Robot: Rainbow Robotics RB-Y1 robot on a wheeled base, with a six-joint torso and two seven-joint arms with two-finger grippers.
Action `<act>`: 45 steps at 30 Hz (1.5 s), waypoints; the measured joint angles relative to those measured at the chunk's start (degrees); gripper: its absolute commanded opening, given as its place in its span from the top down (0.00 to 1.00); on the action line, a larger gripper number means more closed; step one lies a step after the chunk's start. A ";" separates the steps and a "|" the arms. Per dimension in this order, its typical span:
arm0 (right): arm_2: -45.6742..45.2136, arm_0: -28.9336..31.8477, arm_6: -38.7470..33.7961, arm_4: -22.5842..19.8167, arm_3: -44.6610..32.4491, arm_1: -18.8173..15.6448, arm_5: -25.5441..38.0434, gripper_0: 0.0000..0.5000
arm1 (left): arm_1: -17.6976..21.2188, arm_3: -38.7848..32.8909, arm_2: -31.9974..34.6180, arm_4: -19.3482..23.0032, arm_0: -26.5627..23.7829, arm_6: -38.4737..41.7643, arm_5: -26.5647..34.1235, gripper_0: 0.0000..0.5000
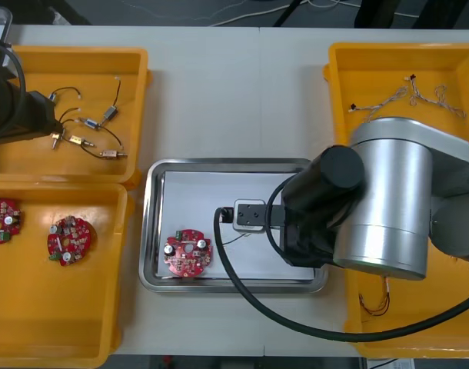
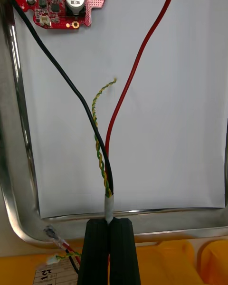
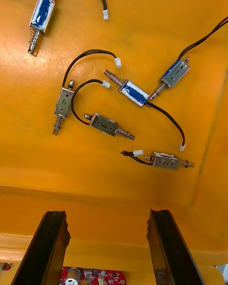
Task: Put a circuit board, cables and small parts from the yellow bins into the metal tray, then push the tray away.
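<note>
1. Near-left yellow bin (image 1: 34, 323): two round red boards (image 1: 69, 240).
2. Near-left corner of the metal tray (image 1: 147, 231): one circuit board (image 1: 188, 252), flat on the white liner (image 1: 219, 192).
3. At the tray's right edge: right gripper (image 2: 109, 225), pinched narrow on the white-taped end of a cable bundle (image 2: 102, 156), black, red and twisted yellow-green strands across the liner.
4. Over the far-left yellow bin (image 3: 156, 23): left gripper (image 3: 107, 216), spread wide, gripping nothing, small metal parts (image 3: 104, 124) with black leads scattered beyond.

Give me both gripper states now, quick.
Left gripper: open, holding nothing, above small metal parts in a yellow bin.
Right gripper: shut on a cable, at the metal tray rim.
</note>
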 measured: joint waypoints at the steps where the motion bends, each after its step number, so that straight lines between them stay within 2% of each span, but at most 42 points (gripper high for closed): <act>1: 1.02 -0.44 0.05 0.45 0.72 0.20 -0.53 1.00 | 0.00 0.00 0.00 0.00 0.00 -0.33 0.00 0.00; 8: 7.38 -2.39 4.85 1.41 6.54 1.62 -5.97 1.00 | 0.00 0.01 0.00 0.00 0.00 -5.91 -0.08 0.00; 13: 11.09 -3.40 4.88 1.43 9.92 3.41 -6.62 1.00 | -0.02 0.02 0.00 -0.99 0.00 -13.00 -0.27 0.00; 20: 14.22 -4.01 4.88 3.27 13.83 5.74 -7.85 1.00 | -0.52 0.02 -0.62 -5.06 0.00 -27.60 -2.67 0.00; 24: 15.18 -4.02 4.88 3.97 15.14 6.44 -9.63 1.00 | -1.08 0.02 -3.39 -10.02 0.00 -30.14 -4.82 0.00; 25: 15.30 -4.03 4.88 4.00 15.33 6.54 -9.91 0.98 | -1.30 0.03 -4.30 -11.06 0.00 -30.19 -5.48 0.00; 26: 15.36 -4.03 4.88 4.01 15.44 6.60 -10.02 0.87 | -1.53 0.03 -5.16 -11.84 0.00 -30.19 -6.05 0.00; 27: 15.37 -4.03 4.88 4.02 15.48 6.62 -10.04 0.74 | -1.78 0.03 -5.89 -12.40 0.00 -30.21 -6.51 0.00; 28: 15.37 -4.04 4.88 4.03 15.49 6.62 -10.05 0.52 | -2.07 0.03 -6.57 -12.81 0.00 -30.33 -6.94 0.00; 30: 15.37 -4.04 4.88 4.08 15.50 6.62 -10.05 0.30 | -2.64 0.07 -7.46 -13.09 0.00 -31.63 -7.58 0.00; 31: 15.37 -4.04 4.88 4.14 15.50 6.62 -10.05 0.21 | -2.96 0.11 -7.68 -13.14 0.00 -33.14 -7.72 0.00; 32: 15.37 -4.04 4.88 4.20 15.50 6.62 -10.06 0.21 | -3.33 0.15 -7.76 -13.16 0.00 -35.43 -7.78 0.00; 33: 15.37 -4.04 4.88 4.29 15.50 6.62 -10.06 0.10 | -3.77 0.23 -7.77 -13.17 0.00 -38.40 -7.86 0.00; 36: 15.37 -4.05 4.88 4.37 15.51 6.62 -10.07 0.00 | -5.01 0.67 -7.77 -13.17 0.00 -49.34 -8.30 0.00; 39: 15.37 -4.06 4.88 4.38 15.51 6.62 -10.07 0.00 | -6.05 1.69 -7.77 -13.08 0.00 -58.30 -10.03 0.00; 42: 15.37 -4.06 4.88 4.38 15.51 6.62 -10.06 0.00 | -6.31 3.78 -7.73 -10.82 0.00 -59.73 -12.65 0.00; 45: 15.37 -4.09 4.88 4.39 15.50 6.63 -10.03 0.00 | -6.31 7.64 -6.72 -5.35 -0.05 -59.74 -14.06 0.00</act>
